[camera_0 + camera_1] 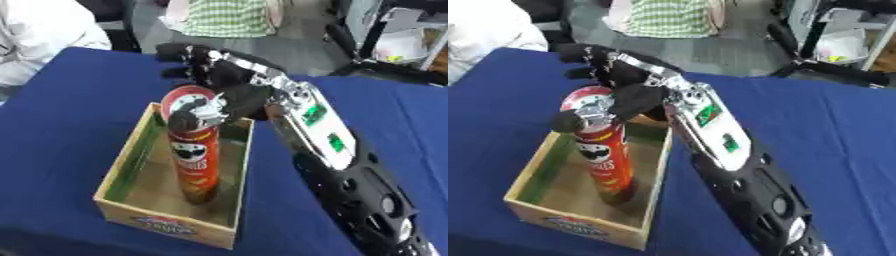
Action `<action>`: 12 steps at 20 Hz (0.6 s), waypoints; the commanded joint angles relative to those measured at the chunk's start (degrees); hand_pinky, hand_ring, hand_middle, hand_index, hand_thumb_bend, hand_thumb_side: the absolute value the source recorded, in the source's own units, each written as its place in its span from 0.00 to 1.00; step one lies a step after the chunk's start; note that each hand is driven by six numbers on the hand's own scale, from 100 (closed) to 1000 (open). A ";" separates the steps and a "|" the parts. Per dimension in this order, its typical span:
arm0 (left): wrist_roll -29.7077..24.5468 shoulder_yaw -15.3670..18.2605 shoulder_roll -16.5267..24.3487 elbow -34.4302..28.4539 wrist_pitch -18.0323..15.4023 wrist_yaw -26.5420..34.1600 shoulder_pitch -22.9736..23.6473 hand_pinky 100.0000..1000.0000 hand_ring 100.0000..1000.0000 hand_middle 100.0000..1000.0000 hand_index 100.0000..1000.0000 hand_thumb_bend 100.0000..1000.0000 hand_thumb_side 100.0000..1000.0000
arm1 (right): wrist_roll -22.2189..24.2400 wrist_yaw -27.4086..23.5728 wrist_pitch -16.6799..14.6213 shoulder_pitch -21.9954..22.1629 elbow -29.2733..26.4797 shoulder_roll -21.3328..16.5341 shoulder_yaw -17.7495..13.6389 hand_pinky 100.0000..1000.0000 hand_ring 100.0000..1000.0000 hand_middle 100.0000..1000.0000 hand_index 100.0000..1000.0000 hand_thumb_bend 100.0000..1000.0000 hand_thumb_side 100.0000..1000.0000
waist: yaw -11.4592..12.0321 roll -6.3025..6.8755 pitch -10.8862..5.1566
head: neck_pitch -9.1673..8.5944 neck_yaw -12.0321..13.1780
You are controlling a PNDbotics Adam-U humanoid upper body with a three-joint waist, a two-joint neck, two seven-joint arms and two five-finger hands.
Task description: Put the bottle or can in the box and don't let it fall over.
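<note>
Red can point(193, 160) upright inside wooden box point(166, 227), frame centre-left; right hand point(229, 95) at its top, thumb near lid, fingers spread, likely steadying.

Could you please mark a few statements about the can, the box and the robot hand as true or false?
1. The red can stands upright inside the wooden box. True.
2. The right robot hand is at the can's top. True.
3. The can lies on its side on the blue tablecloth. False: it is upright in the box.
4. The box holds several cans. False: only one shows.
5. The left robot hand holds the box. False: it is not in view.
</note>
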 commanded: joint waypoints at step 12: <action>-0.06 0.26 1.41 -0.73 -0.23 0.10 -0.05 0.92 0.73 0.80 0.81 0.00 0.70 | -2.28 -0.44 -0.43 -0.95 -1.45 -3.02 -2.76 0.97 1.00 1.00 0.90 0.70 0.03 | -0.58 0.82 -0.81 | -0.70 0.51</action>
